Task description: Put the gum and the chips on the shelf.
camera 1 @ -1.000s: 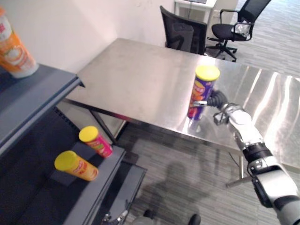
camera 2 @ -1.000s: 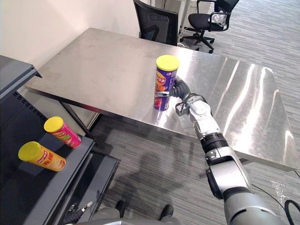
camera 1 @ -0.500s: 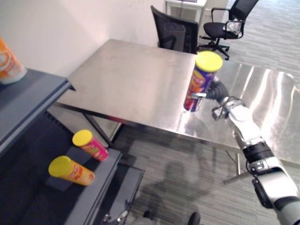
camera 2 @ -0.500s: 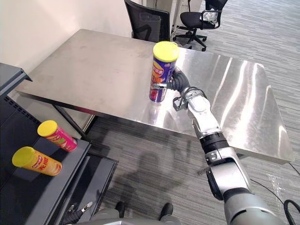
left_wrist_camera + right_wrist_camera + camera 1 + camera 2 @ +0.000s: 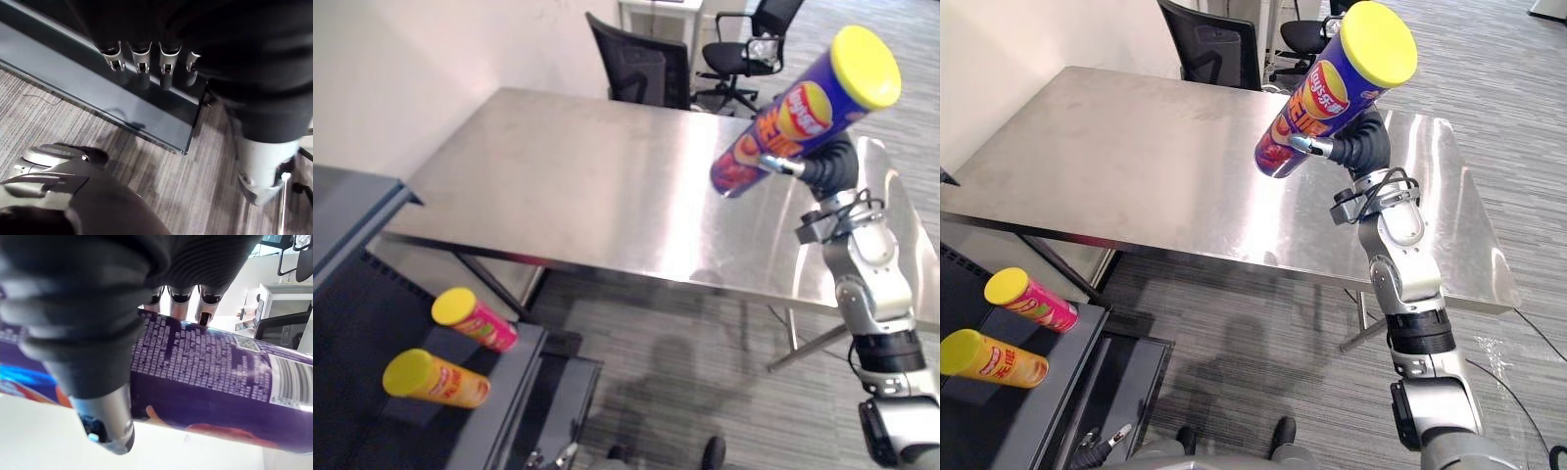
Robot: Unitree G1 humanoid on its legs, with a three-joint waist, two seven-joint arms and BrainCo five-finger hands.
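My right hand (image 5: 1363,147) is shut on a purple chips can (image 5: 798,110) with a yellow lid, held tilted in the air above the steel table's (image 5: 578,176) right part. In the right wrist view the fingers (image 5: 178,296) and thumb (image 5: 105,423) wrap the can (image 5: 220,377). At the left, on a dark grey shelf (image 5: 504,397), stand a pink can (image 5: 475,319) and an orange can (image 5: 435,379), both with yellow lids. My left hand (image 5: 142,58) hangs with straight fingers, holding nothing, near the shelf's low board (image 5: 98,95).
Black office chairs (image 5: 641,64) stand behind the table. An upper shelf board (image 5: 357,211) juts out at the left. Grey carpet (image 5: 685,343) lies between the table's front edge and the shelf.
My right hand has lifted the purple can off the table and tipped it, lid toward the right. The camera has turned, shifting the whole view.
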